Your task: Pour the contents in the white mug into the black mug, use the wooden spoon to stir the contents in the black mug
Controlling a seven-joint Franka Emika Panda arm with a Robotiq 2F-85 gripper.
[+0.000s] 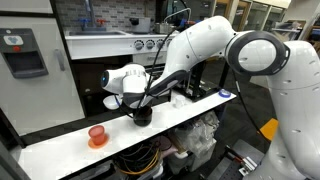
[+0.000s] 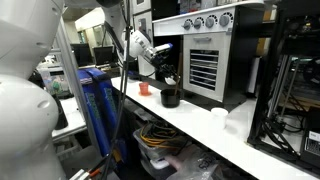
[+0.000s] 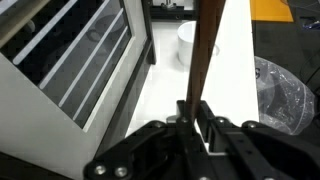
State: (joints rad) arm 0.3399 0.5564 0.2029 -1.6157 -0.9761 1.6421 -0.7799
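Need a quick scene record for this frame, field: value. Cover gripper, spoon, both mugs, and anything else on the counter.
gripper: shut on the wooden spoon
gripper position: just above the black mug in both exterior views
spoon tip inside mug: yes
white mug: upright on the counter, apart from the black mug, not held
orange-red cup: on its saucer, on the far side of the black mug from the white mug
mug contents: not visible
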